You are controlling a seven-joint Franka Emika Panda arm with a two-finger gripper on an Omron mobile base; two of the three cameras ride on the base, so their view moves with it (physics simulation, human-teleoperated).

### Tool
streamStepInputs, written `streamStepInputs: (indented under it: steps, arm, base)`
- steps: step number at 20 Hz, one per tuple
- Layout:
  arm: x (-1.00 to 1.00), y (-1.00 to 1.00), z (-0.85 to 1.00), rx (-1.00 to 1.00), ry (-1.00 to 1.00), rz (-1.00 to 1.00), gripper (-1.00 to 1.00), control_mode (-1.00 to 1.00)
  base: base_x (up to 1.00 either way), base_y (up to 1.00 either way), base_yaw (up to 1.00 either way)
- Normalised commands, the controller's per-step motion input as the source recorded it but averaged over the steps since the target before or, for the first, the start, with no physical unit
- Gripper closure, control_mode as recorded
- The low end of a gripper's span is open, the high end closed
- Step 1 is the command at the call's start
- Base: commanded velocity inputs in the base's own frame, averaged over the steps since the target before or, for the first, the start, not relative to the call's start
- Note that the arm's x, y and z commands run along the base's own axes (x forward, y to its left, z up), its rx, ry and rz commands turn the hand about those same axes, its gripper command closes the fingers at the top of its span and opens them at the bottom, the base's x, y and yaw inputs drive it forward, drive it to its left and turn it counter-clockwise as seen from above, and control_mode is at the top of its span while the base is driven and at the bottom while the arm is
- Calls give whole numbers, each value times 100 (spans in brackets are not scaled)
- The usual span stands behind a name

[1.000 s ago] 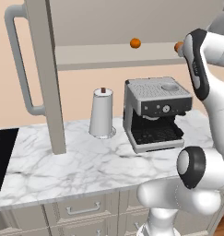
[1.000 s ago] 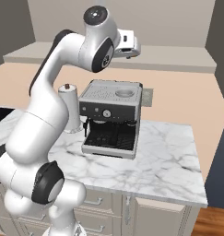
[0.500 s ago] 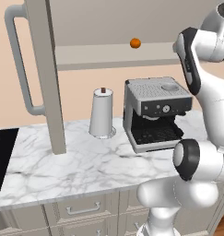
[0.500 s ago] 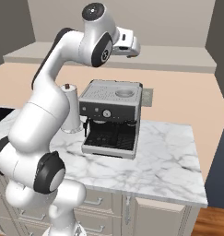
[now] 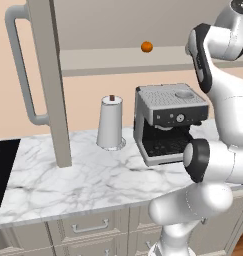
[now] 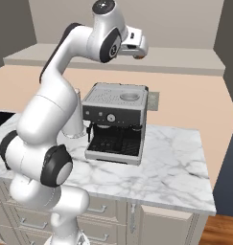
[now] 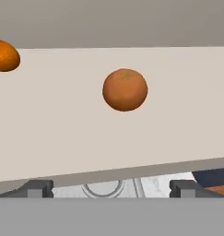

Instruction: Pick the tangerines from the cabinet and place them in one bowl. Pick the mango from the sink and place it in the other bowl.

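Note:
Two tangerines lie on the cabinet's inner shelf (image 7: 62, 138). One tangerine (image 7: 125, 89) sits straight ahead of my gripper (image 7: 111, 188); the other tangerine (image 7: 3, 55) is further left along the shelf. The gripper is open, with its fingertips (image 7: 39, 186) short of the shelf's front edge and nothing between them. From the left base, one tangerine (image 5: 147, 46) shows on the shelf, with the cabinet door (image 5: 48, 75) swung open beside it. From the right base, the gripper (image 6: 141, 50) is held at shelf height above the coffee machine. The bowls, mango and sink are out of view.
A steel espresso machine (image 5: 168, 122) stands on the marble counter (image 5: 93, 180) right under the hand. A white paper towel roll stands left of it. The door's long bar handle (image 5: 23, 75) juts out at far left, above a black cooktop (image 5: 0, 170).
The arm's upper links have lifted slightly and now cover the nearer tangerine in the left base view. The hand stays at the shelf front, jaws still open.

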Motion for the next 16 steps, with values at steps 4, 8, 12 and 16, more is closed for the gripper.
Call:
streamStepInputs:
  steps: [4, 8, 12, 16]
  arm:
    - [22, 0, -2, 0, 0, 2, -100, -100]
    - [14, -6, -13, 0, -7, 1, -100, -100]
    - [8, -12, -19, 0, -13, 1, -100, -100]
    - [8, -6, -11, 0, -13, 0, -100, -100]
  base:
    - [0, 0, 0]
    - [0, 0, 0]
    - [0, 0, 0]
    - [0, 0, 0]
